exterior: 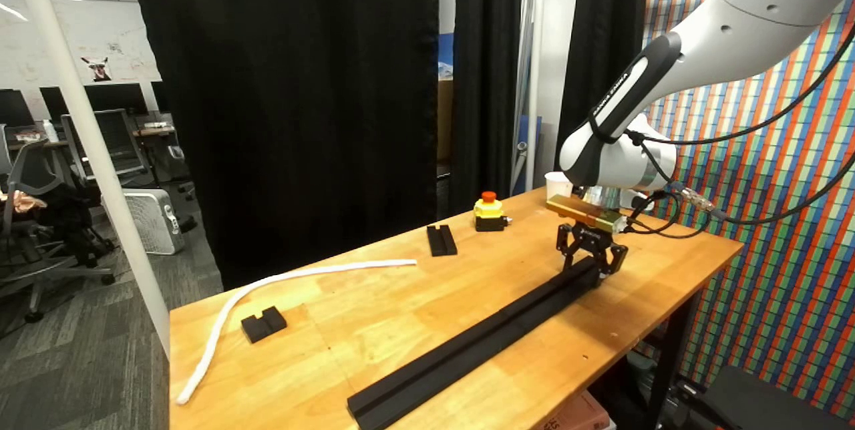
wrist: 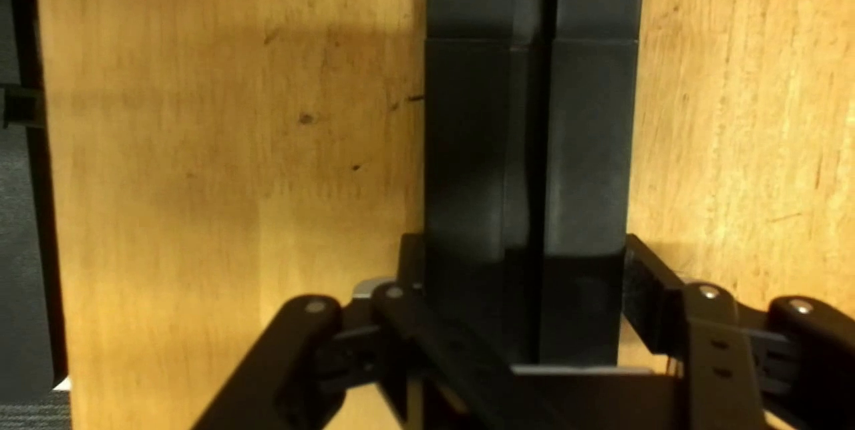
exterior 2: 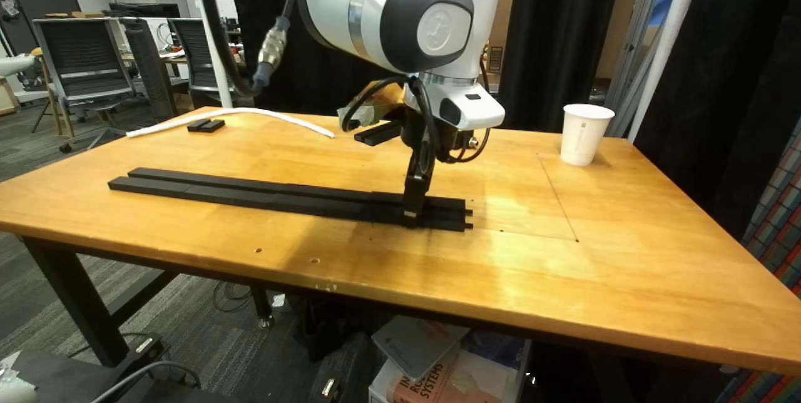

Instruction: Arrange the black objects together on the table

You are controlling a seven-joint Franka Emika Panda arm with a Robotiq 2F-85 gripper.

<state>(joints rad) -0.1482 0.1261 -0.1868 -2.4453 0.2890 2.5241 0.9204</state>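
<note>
Several black slabs lie end to end on the wooden table [exterior: 320, 310] [exterior 2: 626, 278] as one long grooved strip [exterior: 461, 350] [exterior 2: 250, 193]. My gripper [exterior: 586, 270] [exterior 2: 413, 210] is low at one end of it, pointing down. In the wrist view the fingers [wrist: 524, 256] press on both long sides of the end slab [wrist: 528, 149], with no gap seen at the tips. A thin seam separates that slab from its neighbour. Two small pegs stick out of the end. A loose black slab [exterior: 442, 241] [exterior 2: 377, 132] and a shorter black piece [exterior: 264, 324] [exterior 2: 206, 126] lie apart.
A white cord [exterior: 267, 280] [exterior 2: 250, 110] curves around the shorter piece. A yellow emergency stop with a red button [exterior: 489, 211] stands near the loose slab. A white paper cup [exterior: 558, 184] [exterior 2: 585, 134] stands behind the gripper. Black curtains [exterior: 280, 116] hang along the far edge.
</note>
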